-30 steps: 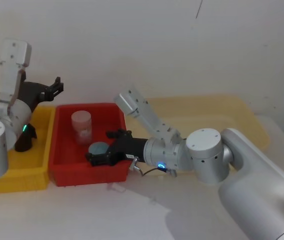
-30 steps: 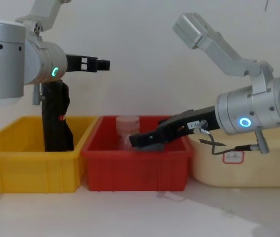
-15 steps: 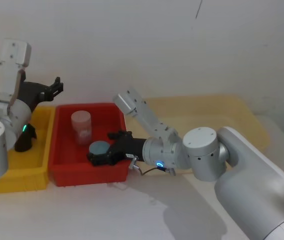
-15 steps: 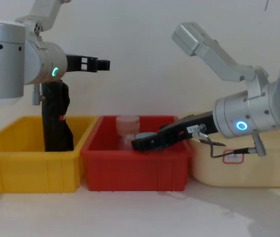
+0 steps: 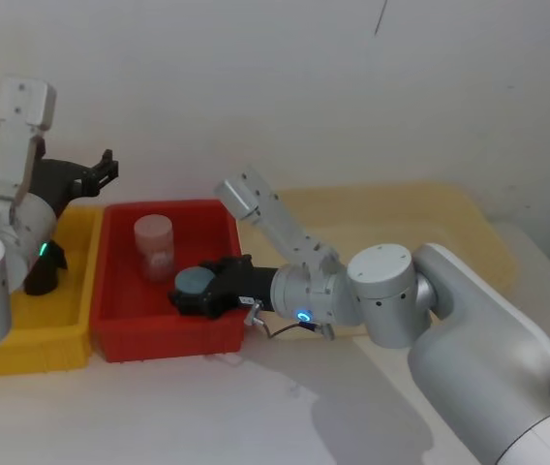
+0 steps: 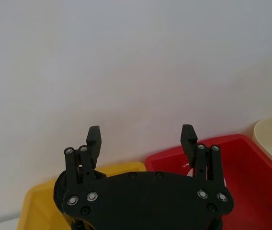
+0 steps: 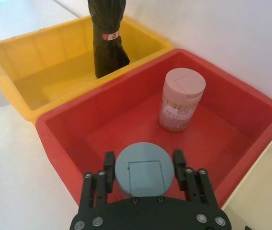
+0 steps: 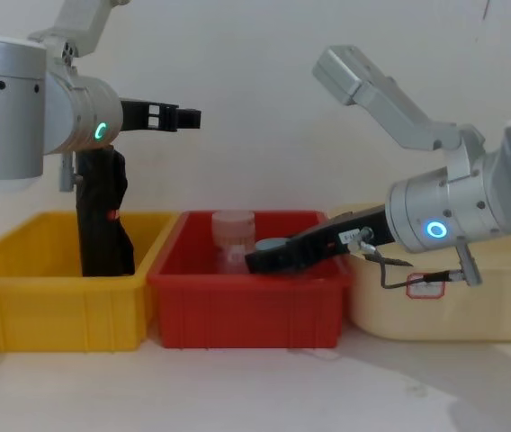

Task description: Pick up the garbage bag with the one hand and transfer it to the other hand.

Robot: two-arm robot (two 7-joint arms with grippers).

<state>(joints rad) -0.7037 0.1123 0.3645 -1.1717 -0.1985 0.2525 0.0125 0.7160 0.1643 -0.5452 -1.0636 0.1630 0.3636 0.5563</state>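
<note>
- Black garbage bag [image 7: 106, 36] roll: upright in the yellow bin [image 7: 40, 67].
- Left gripper [image 6: 142, 139]: raised over that bin, jaws apart, empty.
- Right gripper [image 7: 143, 170]: in the red bin [image 7: 232, 100], jaws closing around a grey-lidded jar [image 7: 143, 168], near the pink-lidded jar [image 7: 181, 98].

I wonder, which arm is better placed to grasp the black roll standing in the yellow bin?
Left. The left gripper hangs open near the black roll in the yellow bin; the right gripper sits around a grey-lidded jar in the red bin.
</note>
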